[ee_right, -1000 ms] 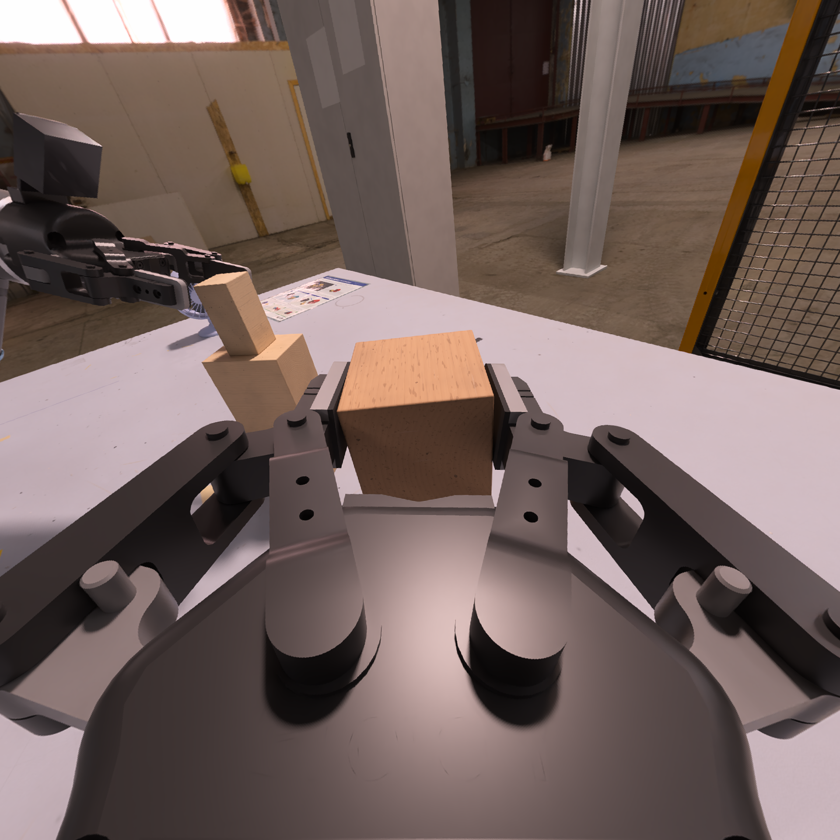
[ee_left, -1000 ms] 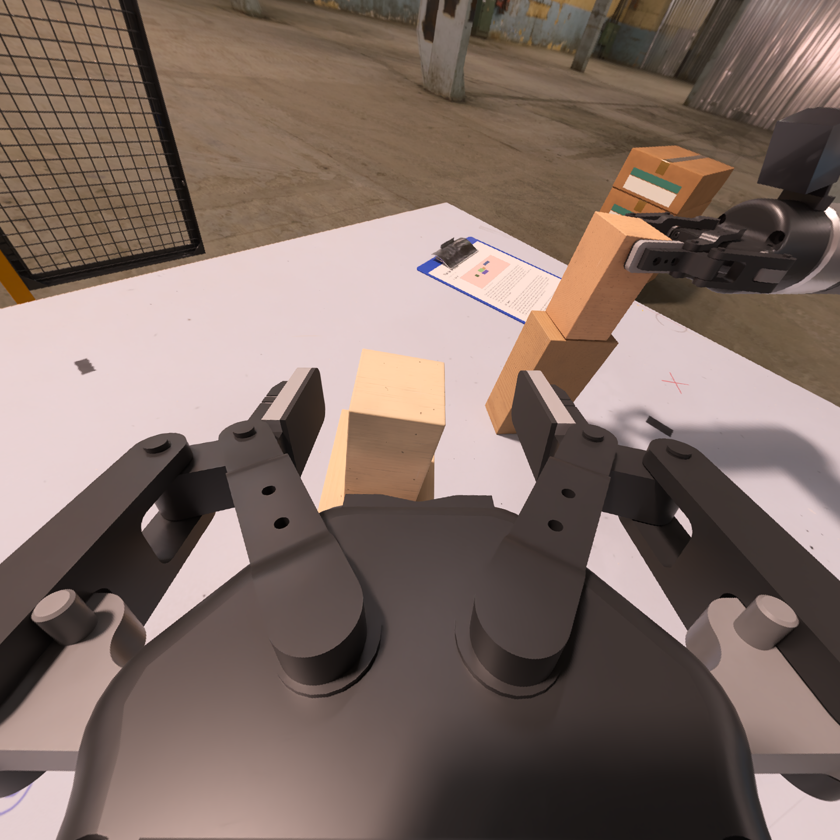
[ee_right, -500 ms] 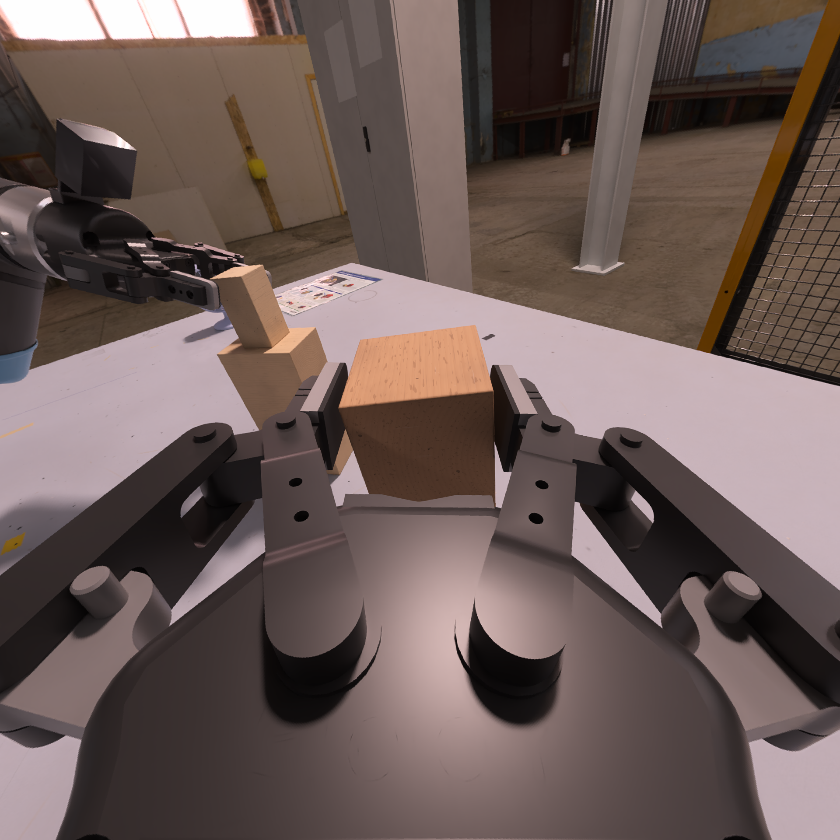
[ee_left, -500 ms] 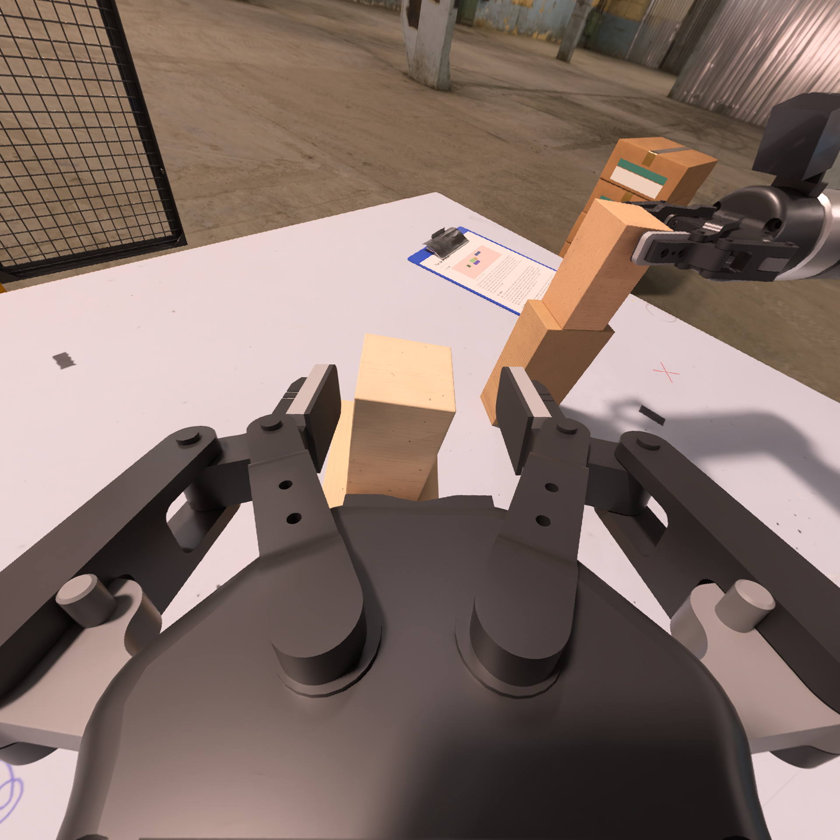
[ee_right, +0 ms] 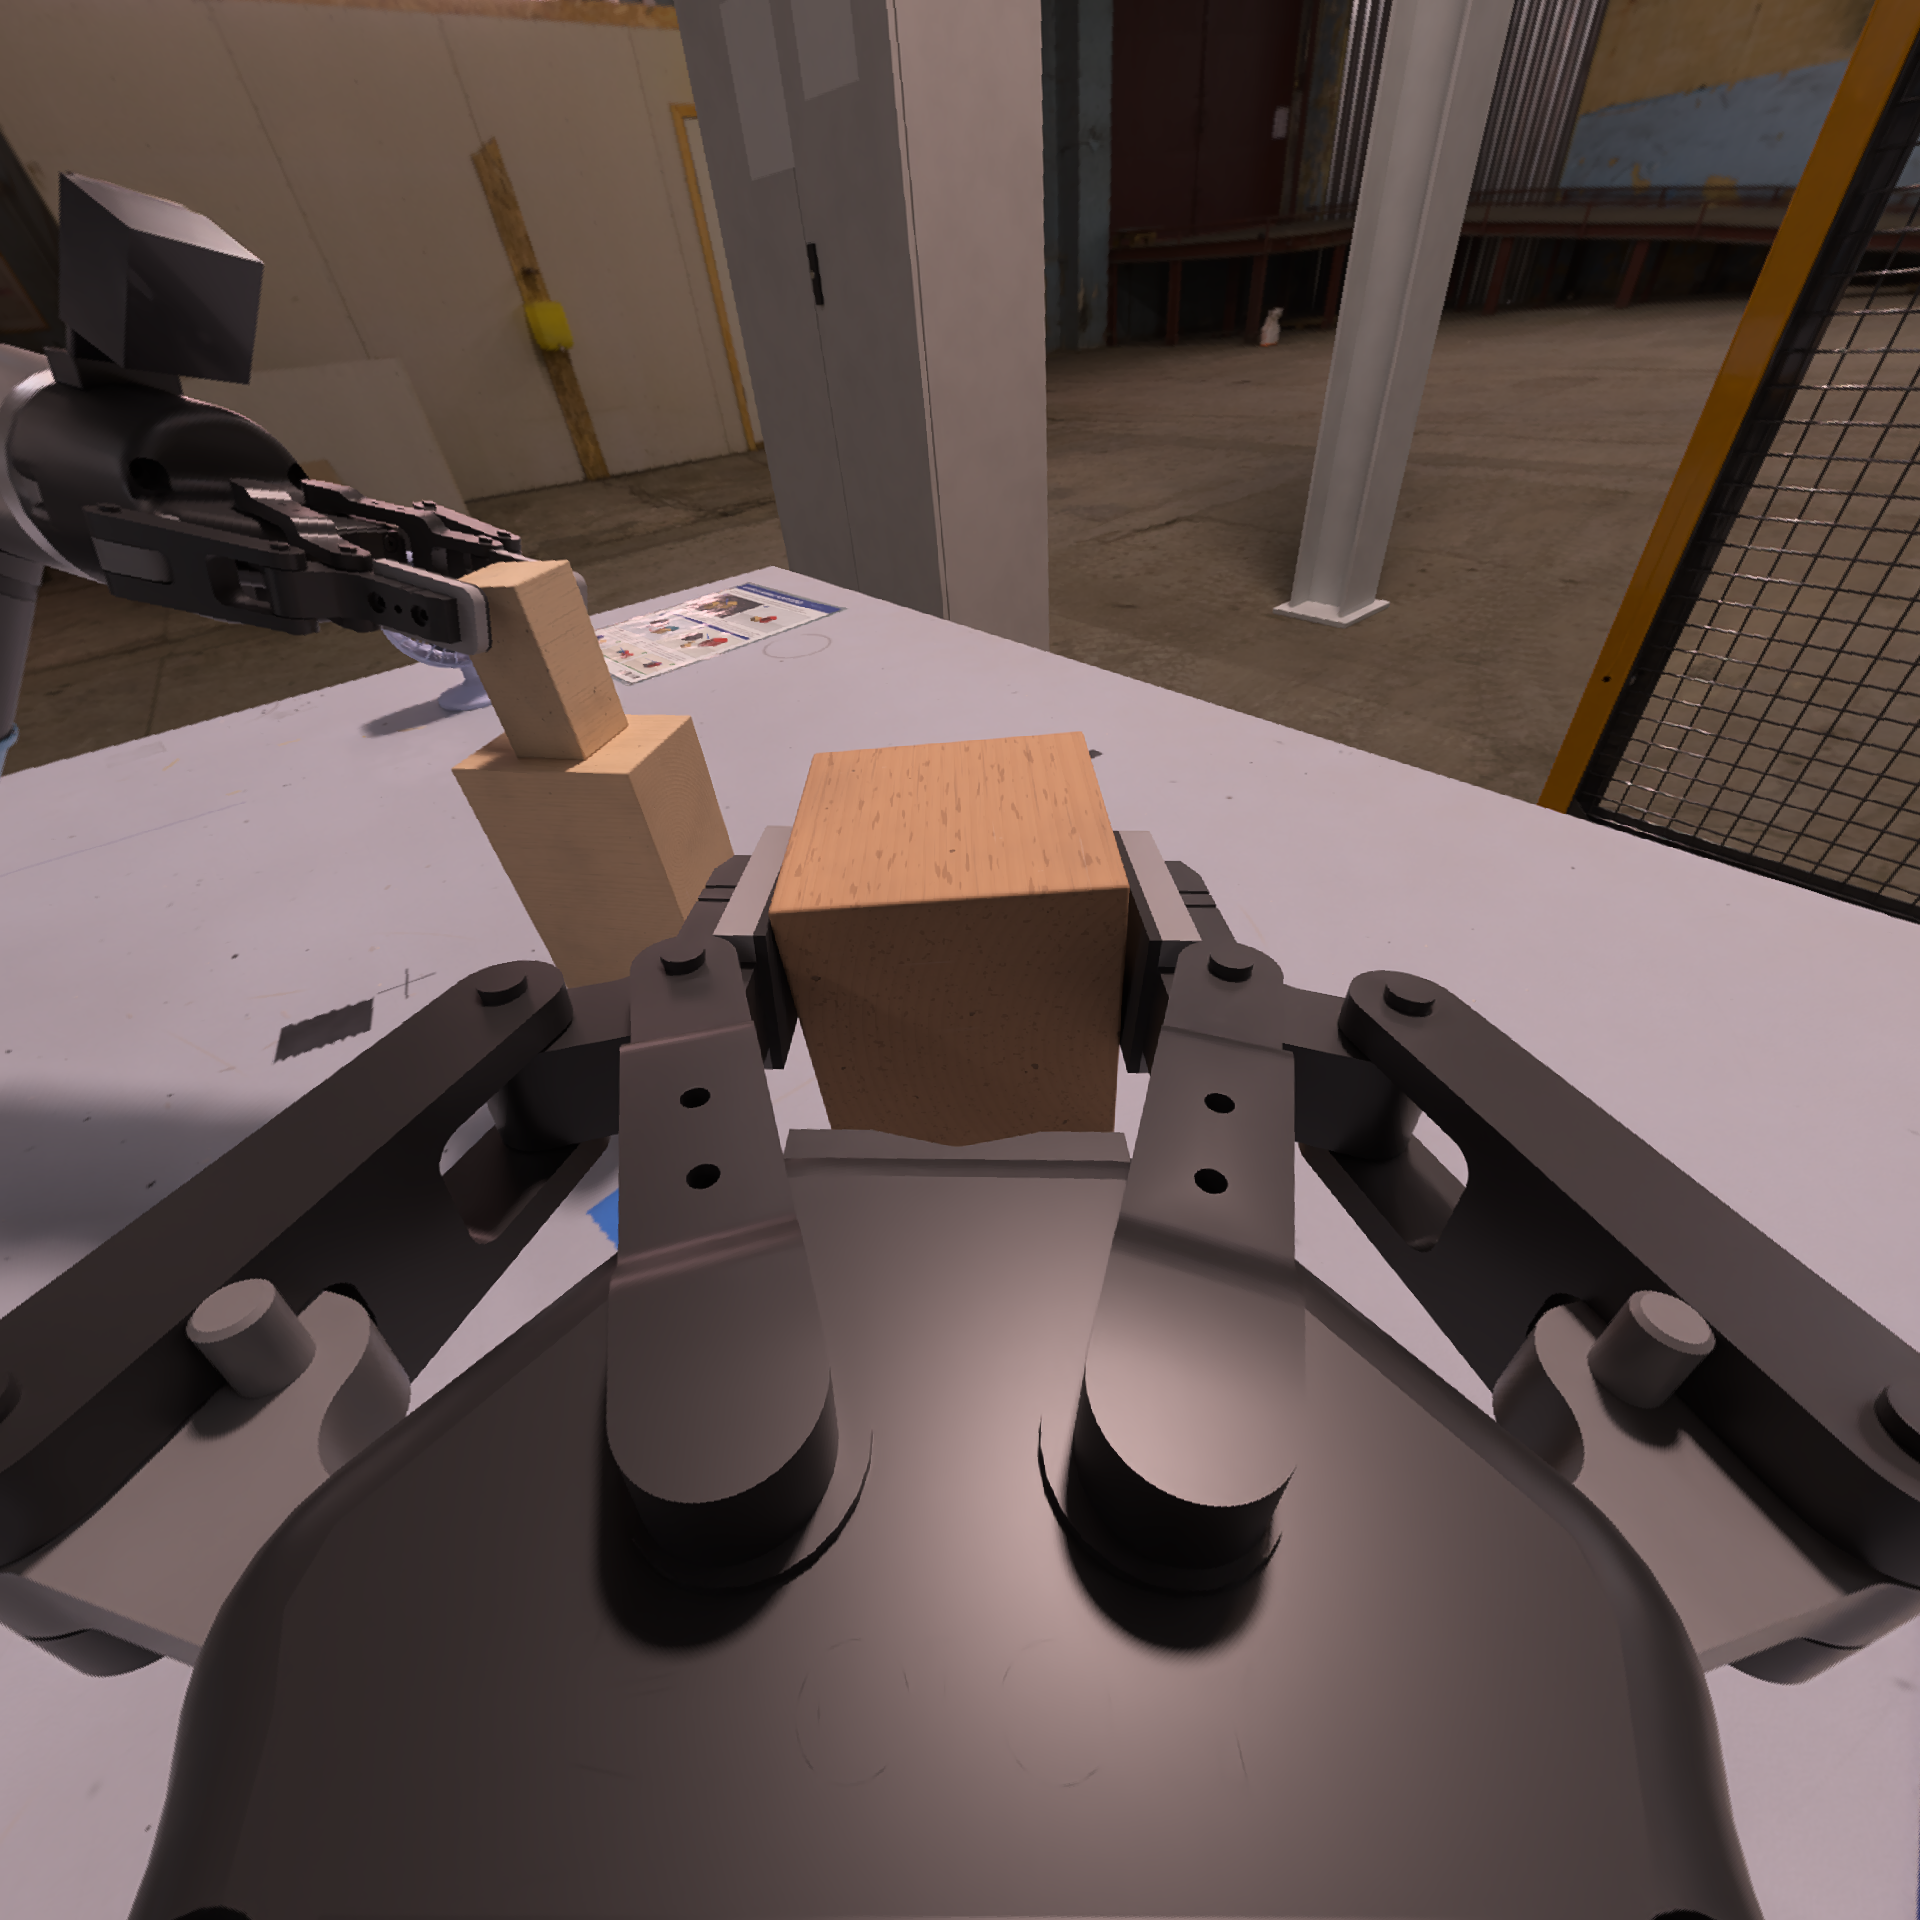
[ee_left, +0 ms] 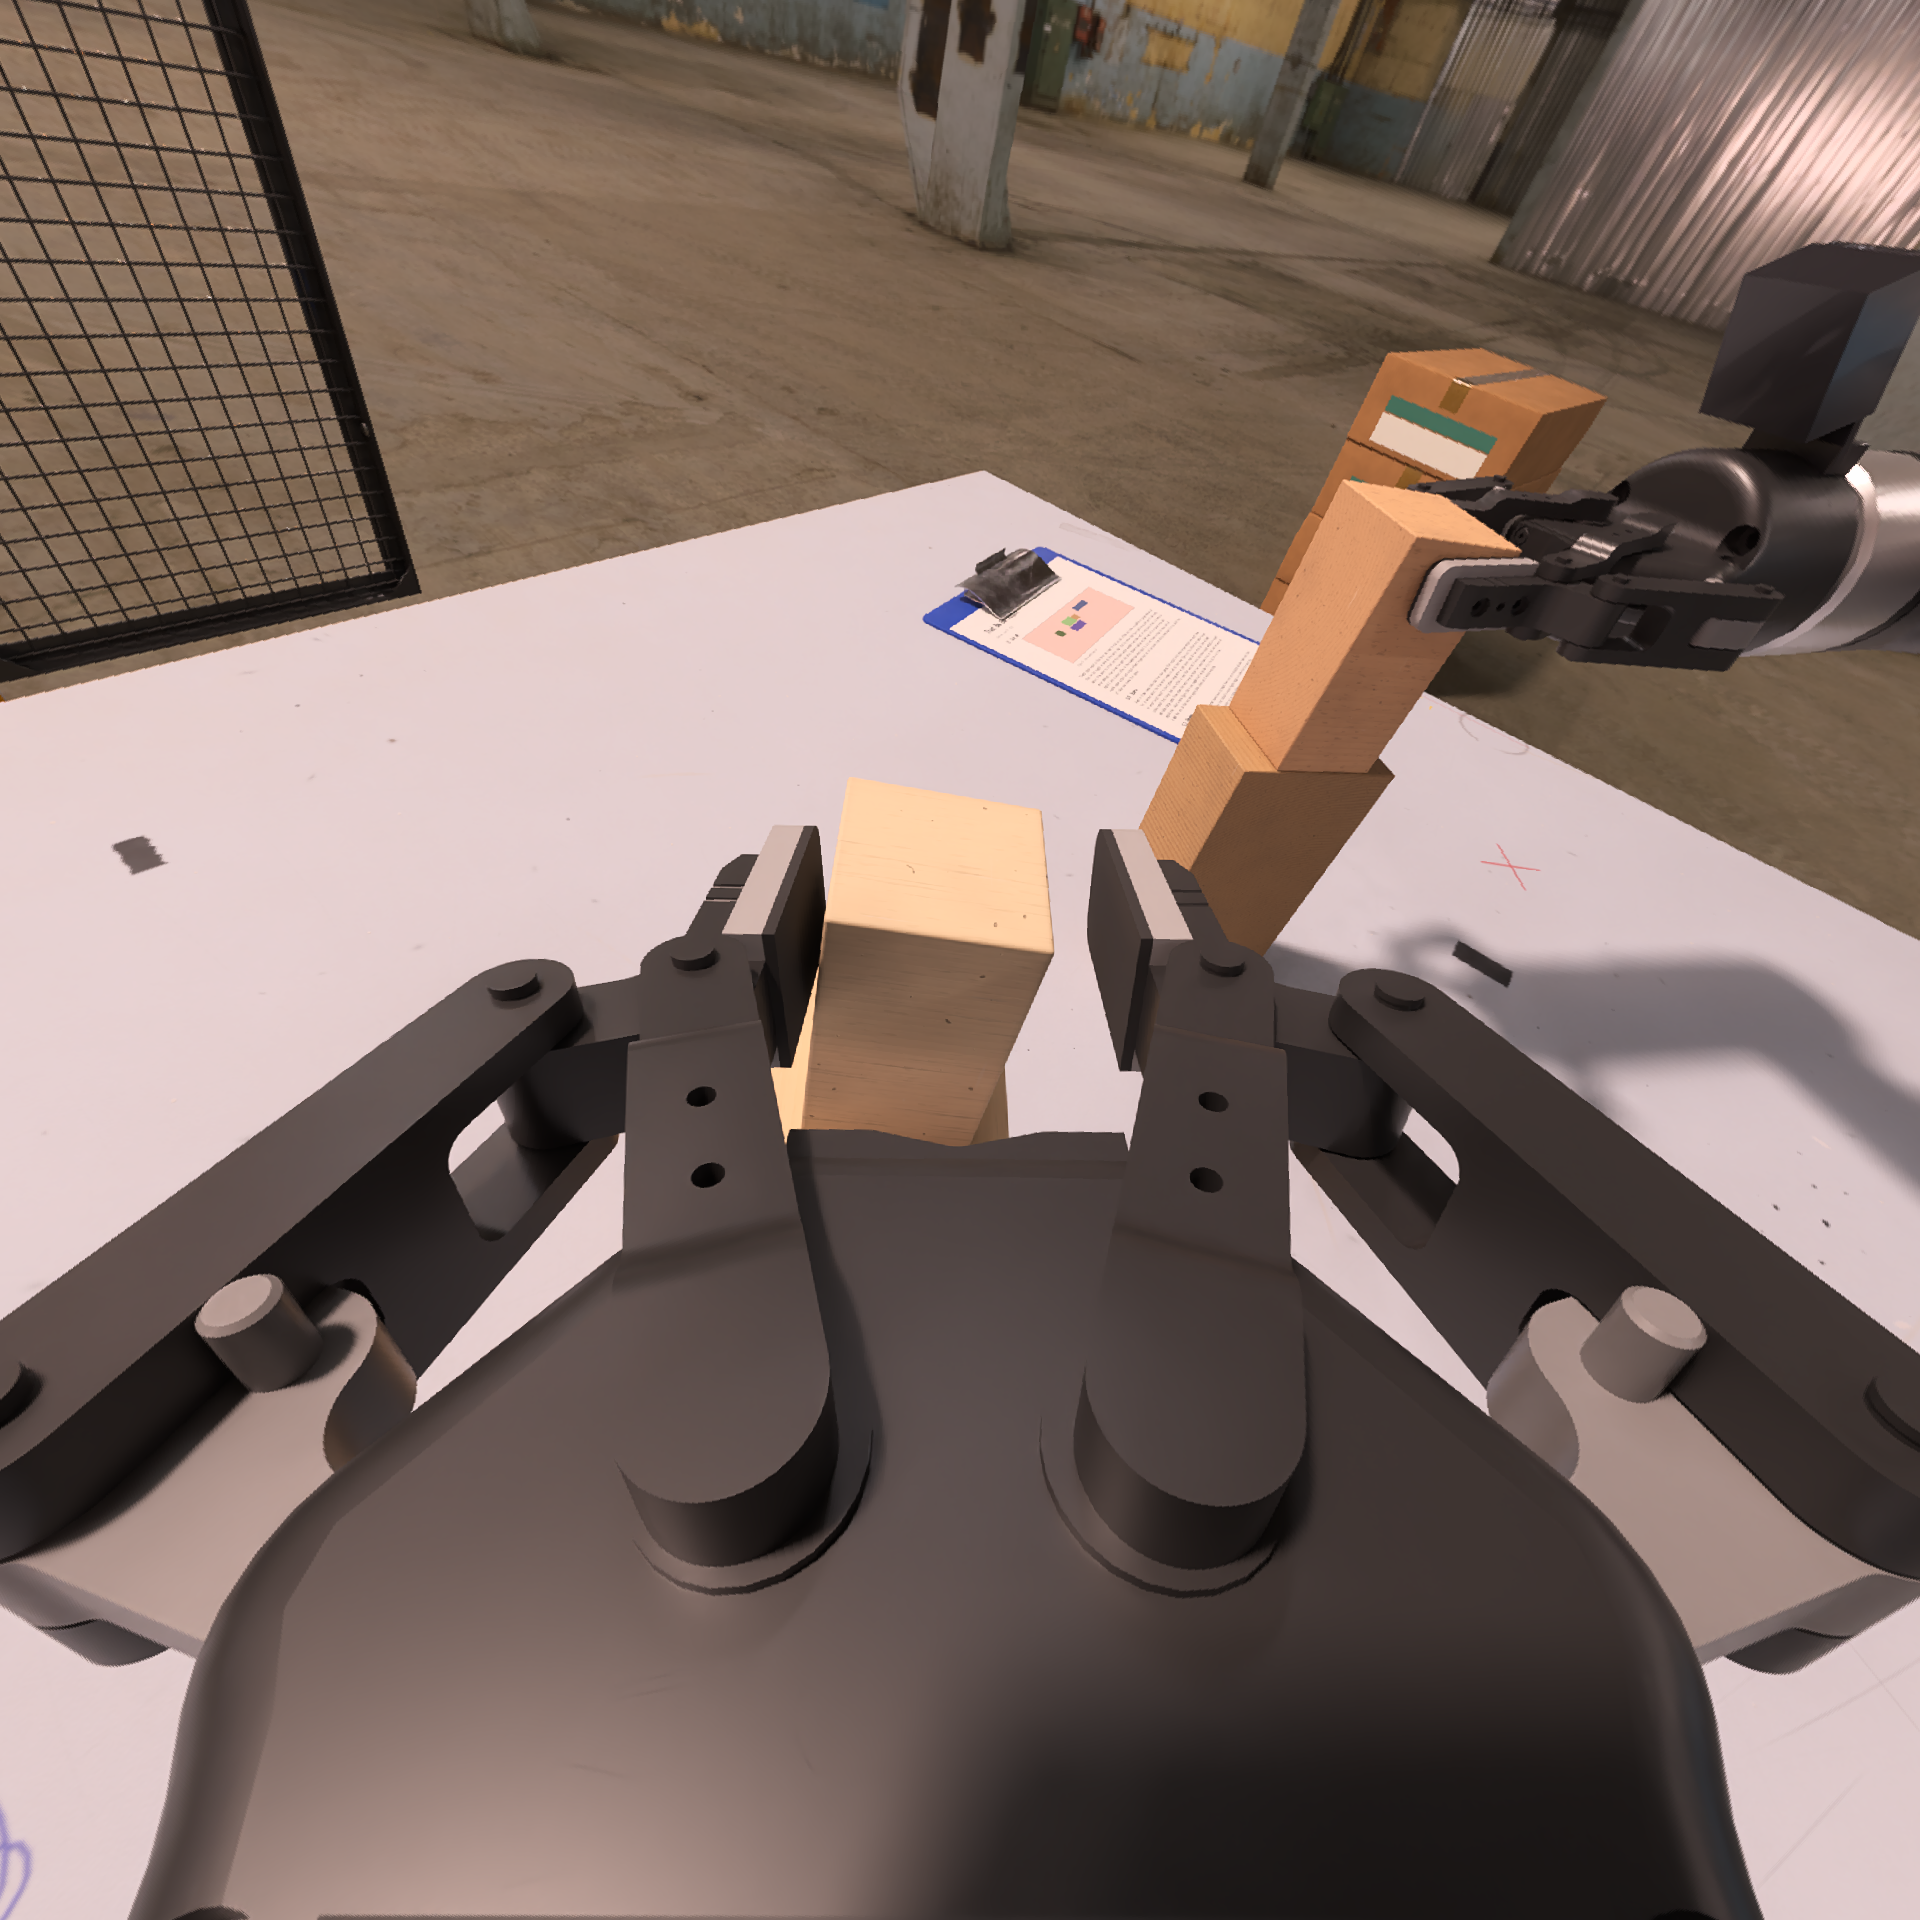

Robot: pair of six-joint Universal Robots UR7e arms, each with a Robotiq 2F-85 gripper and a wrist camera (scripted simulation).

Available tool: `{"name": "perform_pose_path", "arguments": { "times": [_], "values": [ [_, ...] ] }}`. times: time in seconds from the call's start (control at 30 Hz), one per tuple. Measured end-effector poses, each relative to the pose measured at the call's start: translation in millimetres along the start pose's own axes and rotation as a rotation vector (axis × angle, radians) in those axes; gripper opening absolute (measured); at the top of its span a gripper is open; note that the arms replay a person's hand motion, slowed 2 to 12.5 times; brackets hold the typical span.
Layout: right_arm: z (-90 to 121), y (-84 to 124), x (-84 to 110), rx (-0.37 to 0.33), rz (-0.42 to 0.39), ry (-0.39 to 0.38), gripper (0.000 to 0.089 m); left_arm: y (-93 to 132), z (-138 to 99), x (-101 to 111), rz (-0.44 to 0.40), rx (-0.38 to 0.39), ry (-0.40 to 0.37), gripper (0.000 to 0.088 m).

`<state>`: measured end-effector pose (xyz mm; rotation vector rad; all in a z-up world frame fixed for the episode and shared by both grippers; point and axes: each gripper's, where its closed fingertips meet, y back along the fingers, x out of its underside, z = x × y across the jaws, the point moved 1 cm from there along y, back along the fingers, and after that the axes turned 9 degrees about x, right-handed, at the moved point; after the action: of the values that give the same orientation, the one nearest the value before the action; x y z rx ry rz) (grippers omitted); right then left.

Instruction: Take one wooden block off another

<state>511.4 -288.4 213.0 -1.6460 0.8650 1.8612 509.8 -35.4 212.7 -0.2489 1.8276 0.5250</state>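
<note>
Two stacks of two wooden blocks stand on the white table (ee_left: 520,779). My left gripper (ee_left: 956,894) is open around the pale upper block (ee_left: 935,935): its left pad is against the block and a small gap shows at the right pad. The pale lower block (ee_left: 790,1091) is mostly hidden. My right gripper (ee_right: 951,894) is shut on the brown upper block (ee_right: 951,914), hiding the block under it. In the left wrist view that gripper (ee_left: 1444,545) holds the brown upper block (ee_left: 1340,644), which rests on the brown lower block (ee_left: 1257,831). The right wrist view shows the left gripper (ee_right: 483,582) at the pale upper block (ee_right: 545,665) on the pale lower block (ee_right: 603,842).
A blue clipboard (ee_left: 1101,644) lies at the table's far edge behind the brown stack. Cardboard boxes (ee_left: 1455,426) stand on the floor beyond it. A printed sheet (ee_right: 717,629) lies on the table. Mesh fencing (ee_left: 177,312) and a white pillar (ee_right: 1371,312) stand off the table.
My left gripper's fingers have narrowed around the pale upper block. My right gripper's pads have pressed onto the brown upper block. Both stacks stand where they were.
</note>
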Motion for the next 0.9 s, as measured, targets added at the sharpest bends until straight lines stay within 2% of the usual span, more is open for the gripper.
{"name": "perform_pose_path", "arguments": {
  "times": [0.47,0.9],
  "values": [
    [-0.7,-0.1,0.8,0.003,-0.001,0.026,0.0474,1.1,4.0,0.8,-0.009,-0.012,0.001,0.0375],
    [-0.8,-0.2,0.8,-0.002,-0.007,0.022,0.0475,1.4,4.7,0.7,-0.013,-0.015,-0.003,0.0371]
  ]
}}
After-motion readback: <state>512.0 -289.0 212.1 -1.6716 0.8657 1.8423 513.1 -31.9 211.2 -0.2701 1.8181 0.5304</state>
